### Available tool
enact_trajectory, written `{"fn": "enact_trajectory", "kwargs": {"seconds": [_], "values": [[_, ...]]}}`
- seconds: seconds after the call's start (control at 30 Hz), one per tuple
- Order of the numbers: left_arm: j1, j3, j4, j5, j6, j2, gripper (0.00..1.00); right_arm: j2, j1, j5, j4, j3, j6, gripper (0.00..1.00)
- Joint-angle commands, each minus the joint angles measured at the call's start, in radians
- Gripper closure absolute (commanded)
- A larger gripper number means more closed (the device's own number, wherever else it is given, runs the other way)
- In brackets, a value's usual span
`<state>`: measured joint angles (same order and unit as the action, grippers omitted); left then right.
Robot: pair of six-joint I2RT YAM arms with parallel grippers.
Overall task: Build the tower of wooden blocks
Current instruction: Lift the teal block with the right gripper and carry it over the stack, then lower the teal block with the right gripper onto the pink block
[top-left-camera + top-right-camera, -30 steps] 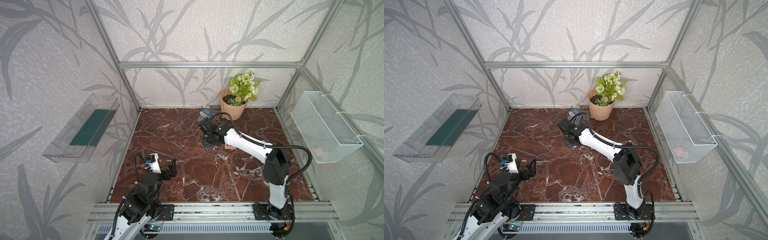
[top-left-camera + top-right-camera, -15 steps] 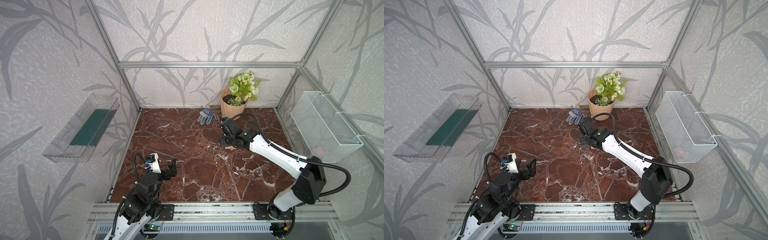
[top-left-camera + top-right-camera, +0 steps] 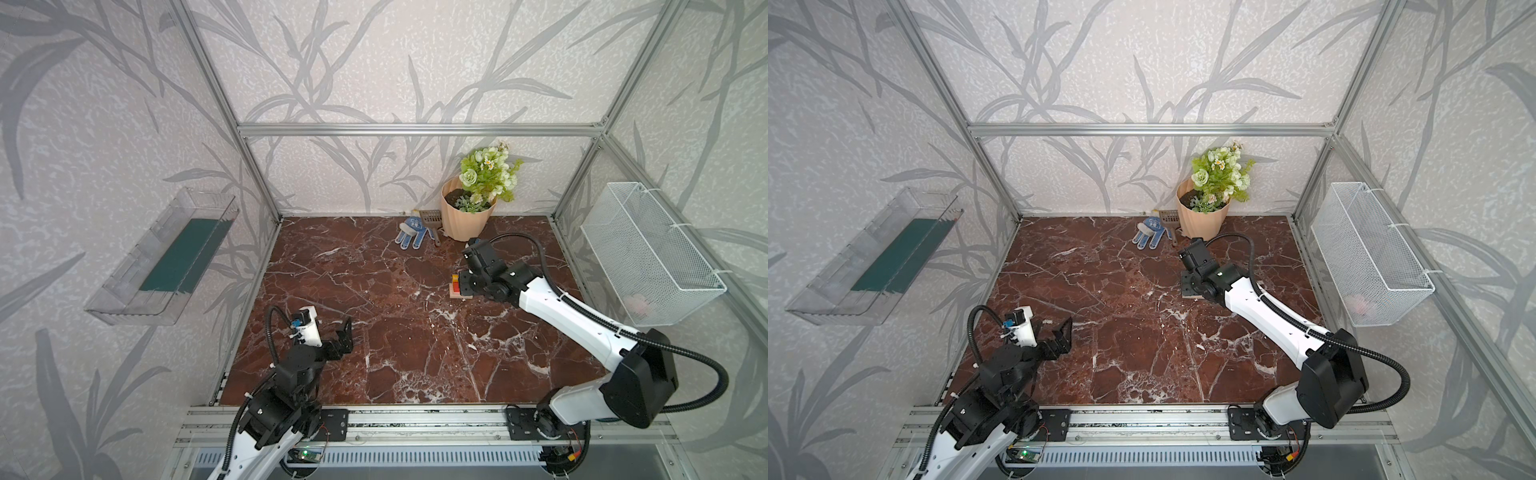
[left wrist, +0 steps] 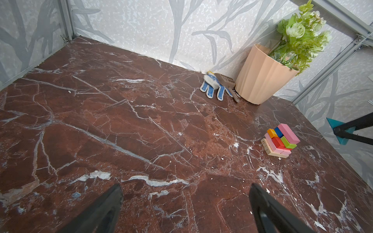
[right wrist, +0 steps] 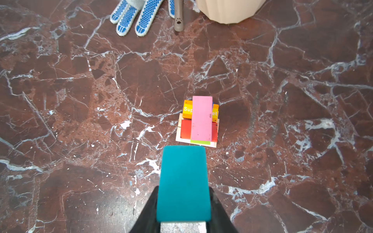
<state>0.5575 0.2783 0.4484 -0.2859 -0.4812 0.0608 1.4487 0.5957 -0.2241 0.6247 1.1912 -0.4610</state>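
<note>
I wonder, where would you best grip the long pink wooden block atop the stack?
Probably the long pink wooden block across its two long sides, mid-length, coming straight down: it lies flat as the topmost piece, narrow, both long faces uncovered.

Veined red-brown marble floor [image 3: 395, 332], pale leaf-patterned walls [image 3: 374, 62]

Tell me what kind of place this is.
Probably a robot test cell dressed as a garden corner: an aluminium frame with leaf-print walls, a peach flowerpot and a gardening glove beside it.
</note>
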Motion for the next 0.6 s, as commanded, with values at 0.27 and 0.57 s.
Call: {"fn": "enact_trajectory", "kwargs": {"seconds": [0.27,0.57], "values": [[0.005,0.003,-0.002,-0.007,0.004,0.003,0.01,0.171,-0.127,0.092,0.061,0.117,0.054,0.75],[0.004,0.003,-0.003,-0.007,0.004,0.003,0.01,0.318,-0.149,0.118,0.102,0.224,0.091,0.76]]}}
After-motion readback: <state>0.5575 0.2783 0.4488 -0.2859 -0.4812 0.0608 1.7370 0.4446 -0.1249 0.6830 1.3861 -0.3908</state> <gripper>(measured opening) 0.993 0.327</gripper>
